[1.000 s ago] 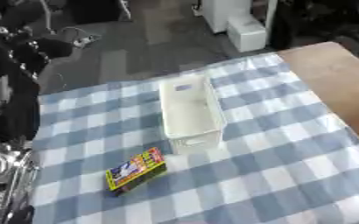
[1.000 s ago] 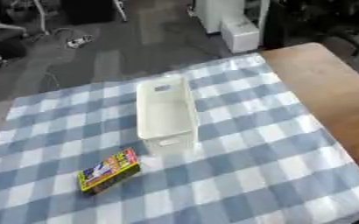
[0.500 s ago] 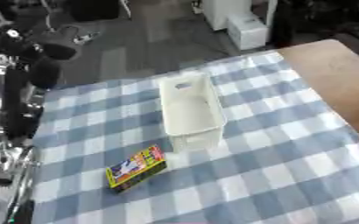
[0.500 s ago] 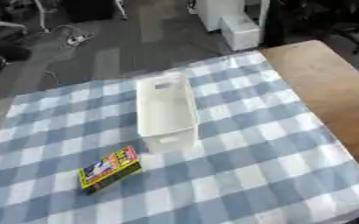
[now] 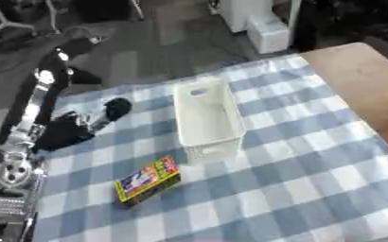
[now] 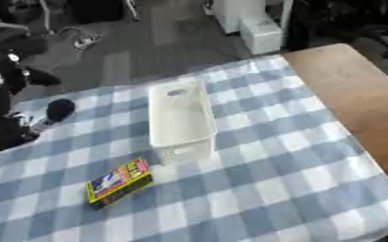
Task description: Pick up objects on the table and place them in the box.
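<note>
A white open-topped box (image 5: 206, 118) stands lengthwise in the middle of the blue-and-white checked tablecloth (image 5: 296, 165), and I see nothing inside it. A flat yellow packet with colourful print (image 5: 147, 180) lies on the cloth just in front of the box's near left corner. My left arm comes in from the left, and its black left hand (image 5: 85, 120) hovers over the cloth's left part, to the left of the box and beyond the packet, touching neither. The hand is blurred. My right hand shows in no view.
A bare wooden tabletop (image 5: 359, 80) runs along the right side of the cloth. White units (image 5: 263, 23) stand on the grey floor beyond the table. The silver and black links of my left arm (image 5: 19, 142) line the left edge.
My left arm has swung down and rightwards, bringing the hand over the left part of the cloth. The box and the packet have not moved.
</note>
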Tool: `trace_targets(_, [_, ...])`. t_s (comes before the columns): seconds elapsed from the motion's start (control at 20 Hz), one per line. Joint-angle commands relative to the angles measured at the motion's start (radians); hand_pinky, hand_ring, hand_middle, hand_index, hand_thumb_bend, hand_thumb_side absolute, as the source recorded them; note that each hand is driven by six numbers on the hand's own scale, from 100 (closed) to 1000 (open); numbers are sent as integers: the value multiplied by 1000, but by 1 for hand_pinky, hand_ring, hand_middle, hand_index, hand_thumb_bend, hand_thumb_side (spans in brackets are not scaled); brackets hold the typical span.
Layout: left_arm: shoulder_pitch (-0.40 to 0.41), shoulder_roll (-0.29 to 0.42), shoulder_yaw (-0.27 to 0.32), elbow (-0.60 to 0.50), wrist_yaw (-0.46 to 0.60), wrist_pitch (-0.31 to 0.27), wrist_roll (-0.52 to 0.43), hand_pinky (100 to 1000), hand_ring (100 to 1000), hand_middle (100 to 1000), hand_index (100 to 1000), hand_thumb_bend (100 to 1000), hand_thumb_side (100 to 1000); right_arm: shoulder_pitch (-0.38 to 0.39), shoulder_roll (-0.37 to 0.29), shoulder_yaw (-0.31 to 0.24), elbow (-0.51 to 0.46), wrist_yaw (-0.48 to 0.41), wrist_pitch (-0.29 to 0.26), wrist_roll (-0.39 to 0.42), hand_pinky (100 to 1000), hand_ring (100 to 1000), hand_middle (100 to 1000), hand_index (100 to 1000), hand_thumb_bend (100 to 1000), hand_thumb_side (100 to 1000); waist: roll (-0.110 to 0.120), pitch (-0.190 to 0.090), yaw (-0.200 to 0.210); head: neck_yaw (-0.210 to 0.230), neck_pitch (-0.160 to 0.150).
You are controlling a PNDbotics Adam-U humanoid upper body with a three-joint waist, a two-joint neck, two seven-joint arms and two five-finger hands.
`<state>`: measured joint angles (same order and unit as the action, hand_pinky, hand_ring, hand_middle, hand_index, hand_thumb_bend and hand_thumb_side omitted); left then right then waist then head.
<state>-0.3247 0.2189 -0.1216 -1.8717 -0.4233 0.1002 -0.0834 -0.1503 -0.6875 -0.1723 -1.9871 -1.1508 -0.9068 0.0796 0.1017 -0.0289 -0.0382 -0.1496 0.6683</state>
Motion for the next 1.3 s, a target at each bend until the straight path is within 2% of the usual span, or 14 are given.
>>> trace_targets(0.05, [-11, 9, 7, -12, -41, 20, -52, 693, 629, 914, 878, 786, 657, -5, -33, -5, -13, 3, 0, 3, 498, 478, 474, 591, 100, 1000, -7, -5, 1, 5, 1])
trace_targets(0.6, [-10, 9, 5, -3, -179, 33, -250, 717, 644, 916, 863, 734, 678, -6, -33, -6, -13, 2, 0, 3, 498, 478, 474, 591, 100, 1000, -7, -5, 2, 4, 1])
trace_targets(1.15, [-9, 7, 7, 5, -273, 24, -359, 738, 665, 916, 853, 709, 693, -5, -33, -5, -13, 2, 0, 4, 498, 478, 474, 591, 100, 1000, -7, -5, 2, 4, 2])
trace_targets(1.3, [-8, 9, 1, 17, -298, 5, -411, 754, 684, 918, 849, 695, 704, -6, -34, -5, -13, 2, 0, 5, 498, 478, 474, 591, 100, 1000, -6, -5, 1, 4, 1])
